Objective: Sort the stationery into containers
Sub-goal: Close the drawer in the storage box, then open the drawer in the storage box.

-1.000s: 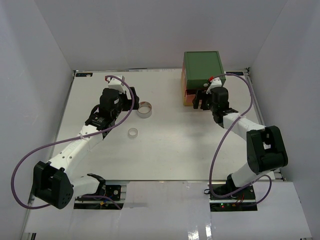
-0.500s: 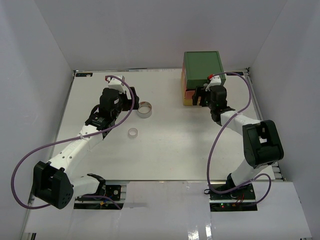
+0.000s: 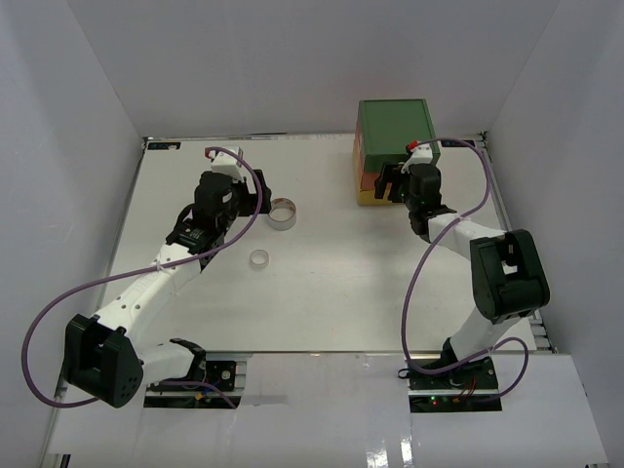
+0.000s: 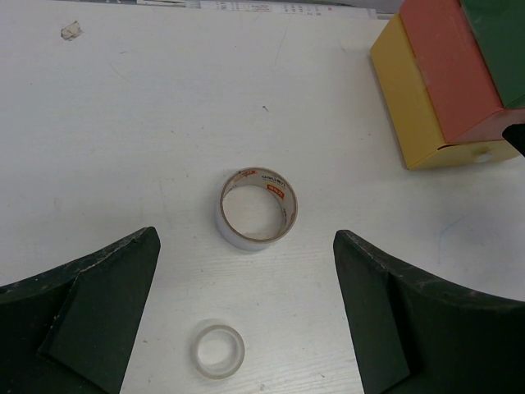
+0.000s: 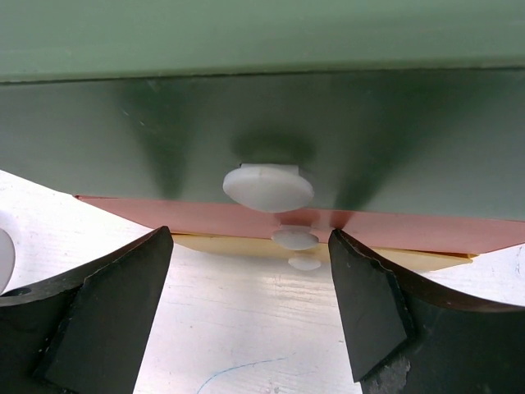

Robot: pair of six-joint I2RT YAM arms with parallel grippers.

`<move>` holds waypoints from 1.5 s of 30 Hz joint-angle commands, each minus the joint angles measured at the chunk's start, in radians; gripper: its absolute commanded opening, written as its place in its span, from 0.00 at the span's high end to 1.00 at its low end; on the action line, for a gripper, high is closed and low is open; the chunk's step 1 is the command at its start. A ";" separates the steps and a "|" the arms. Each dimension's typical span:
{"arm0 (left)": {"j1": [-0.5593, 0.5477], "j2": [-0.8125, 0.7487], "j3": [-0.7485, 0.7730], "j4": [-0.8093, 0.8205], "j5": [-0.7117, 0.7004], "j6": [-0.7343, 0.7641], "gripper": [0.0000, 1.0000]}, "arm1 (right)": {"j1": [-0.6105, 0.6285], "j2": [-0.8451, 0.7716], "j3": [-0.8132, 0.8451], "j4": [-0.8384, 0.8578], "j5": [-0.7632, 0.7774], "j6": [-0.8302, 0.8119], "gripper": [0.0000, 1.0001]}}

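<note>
- Top external view: the left gripper (image 3: 261, 199) is hovering over the white table (image 3: 331, 292), released and holding nothing.
- The grey tape roll (image 3: 282, 214) is lying just ahead of its fingertips, apart from them.
- The whitish tape roll (image 3: 259, 258) is lying flat near that gripper's side, apart from the grey one.
- The right gripper (image 3: 389, 185) is reaching to the front of the drawer unit (image 3: 394, 132), which is standing at the far edge of the table, right before the gripper's tips.
- Left wrist view: the two dark fingers (image 4: 90, 312) are spread wide with nothing between the pads.
- The grey tape roll is resting on the table, lying flat, ahead of the fingers and centred in the gap between them.
- The whitish tape roll is lying flat nearer the wrist, also in the gap.
- The drawer unit is showing well ahead and off toward the right finger, with green, orange and yellow layers.
- Right wrist view: the right gripper's fingers (image 5: 98, 320) are spread apart and gripping nothing.
- The green drawer (image 5: 410, 139) is filling the view straight ahead.
- Its white knob (image 5: 268, 187) is sitting ahead of the fingers, centred in the gap and touching neither.
- The orange drawer (image 5: 164, 209) and the yellow drawer (image 5: 221, 243) are showing as thin strips below it, each with a smaller-looking knob in line.
</note>
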 commanded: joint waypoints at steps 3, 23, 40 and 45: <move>0.001 -0.014 -0.005 0.012 -0.013 0.012 0.02 | -0.006 -0.004 0.028 0.080 0.018 0.011 0.17; 0.001 -0.028 -0.001 0.005 0.007 0.004 0.02 | -0.007 -0.427 -0.293 0.023 -0.067 0.112 0.03; 0.001 -0.017 -0.005 0.007 0.009 0.006 0.02 | -0.059 -0.482 -0.488 0.148 -0.083 0.339 0.10; 0.001 -0.016 -0.004 0.007 0.010 0.007 0.02 | -0.096 -0.392 -0.472 0.181 -0.162 0.443 0.10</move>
